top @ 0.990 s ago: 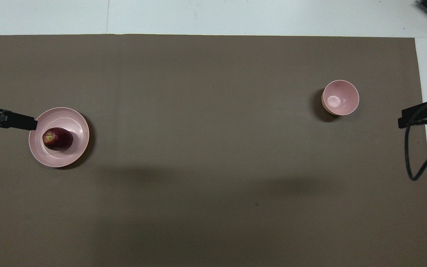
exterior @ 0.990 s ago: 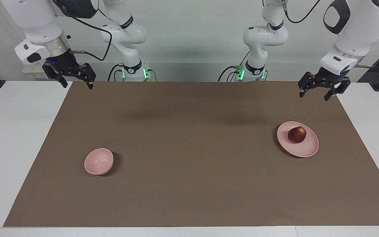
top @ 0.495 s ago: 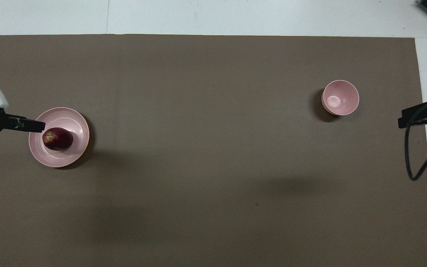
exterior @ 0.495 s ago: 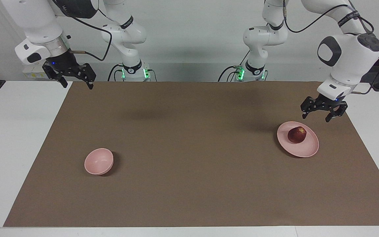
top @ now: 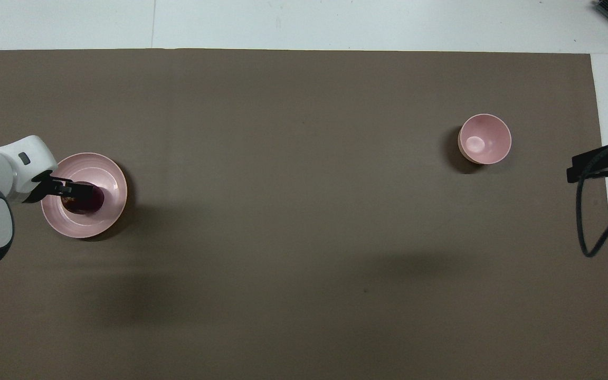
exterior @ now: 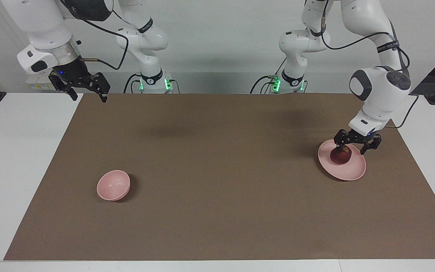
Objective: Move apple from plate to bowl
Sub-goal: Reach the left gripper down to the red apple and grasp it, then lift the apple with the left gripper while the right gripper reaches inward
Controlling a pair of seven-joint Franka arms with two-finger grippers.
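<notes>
The dark red apple (exterior: 341, 156) lies on the pale pink plate (exterior: 354, 174) at the left arm's end of the table. My left gripper (exterior: 350, 149) is open and low over the plate, its fingers still above the apple. In the overhead view the left gripper (top: 69, 189) covers part of the apple (top: 92, 200) on the plate (top: 110, 173). The small deep pink bowl (exterior: 113, 185) stands empty toward the right arm's end and also shows in the overhead view (top: 485, 139). My right gripper (exterior: 87, 94) waits open, raised over the mat's corner by its base.
A brown mat (exterior: 217, 170) covers most of the white table (exterior: 17, 151). A black cable (top: 591, 221) loops from the right gripper (top: 573, 172) over the mat's edge.
My left gripper has come down from high over the mat's edge to the plate, and its fingers now stand just above the apple. The right arm, bowl, plate and apple have not moved.
</notes>
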